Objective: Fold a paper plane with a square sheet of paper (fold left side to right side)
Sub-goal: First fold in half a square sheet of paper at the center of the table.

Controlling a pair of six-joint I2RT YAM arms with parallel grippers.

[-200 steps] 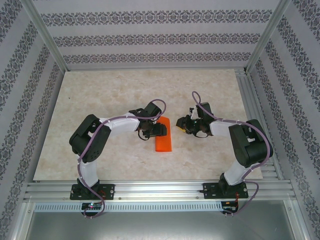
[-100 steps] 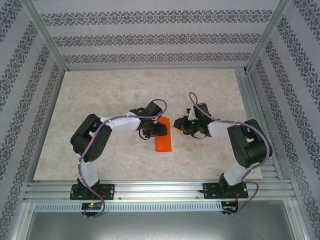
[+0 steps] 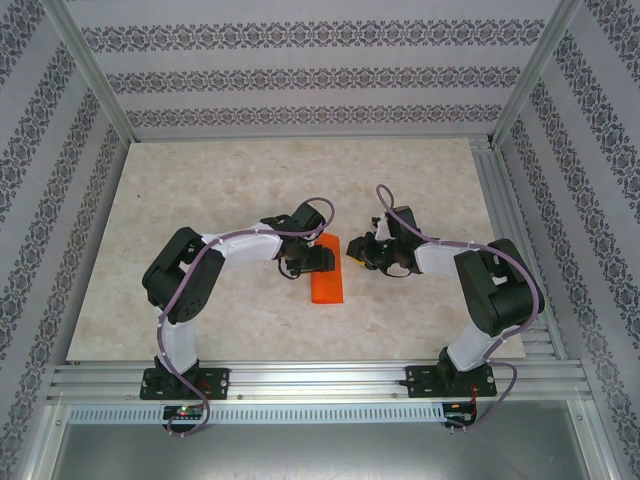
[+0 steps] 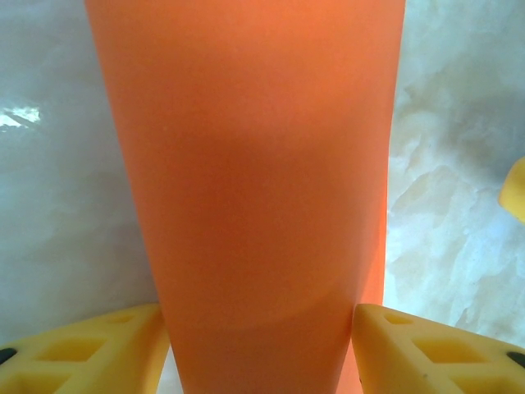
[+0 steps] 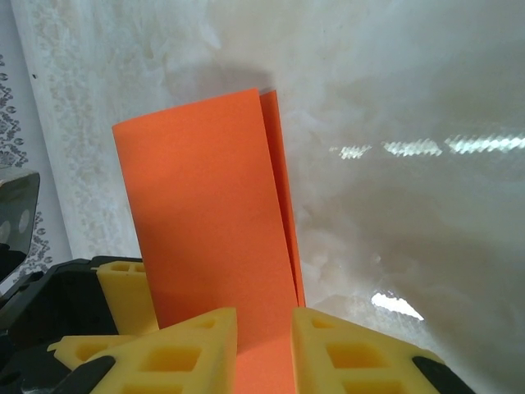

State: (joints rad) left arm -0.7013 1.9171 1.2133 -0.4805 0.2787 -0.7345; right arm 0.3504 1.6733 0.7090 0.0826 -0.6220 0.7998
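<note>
Down at the left gripper (image 4: 261,361), the yellow fingers (image 4: 82,353) stand wide apart, one on either side of the square sheet of paper (image 4: 246,164), released rather than clamped. The right gripper (image 5: 264,328) has its fingers (image 5: 361,353) drawn close, with a slim slit between them that shows orange. Whether they pinch the paper or merely sit at its edge I cannot tell.

The sheet lies on the marbled table (image 3: 200,180) between the two grippers, doubled into a narrow rectangle. The right wrist view shows two layers, the upper one set slightly off the lower along one long side.

By its look the paper is featherlight, thin and limp, and it probably skates on the smooth tabletop when pushed from one side only. It also keeps any crease, so a stray squeeze would likely mark it for good. The best hold, I judge, is a shallow pinch at a free edge or corner of the top layer. Meanwhile the other gripper should press the strip flat near its fold to keep it from sliding.
</note>
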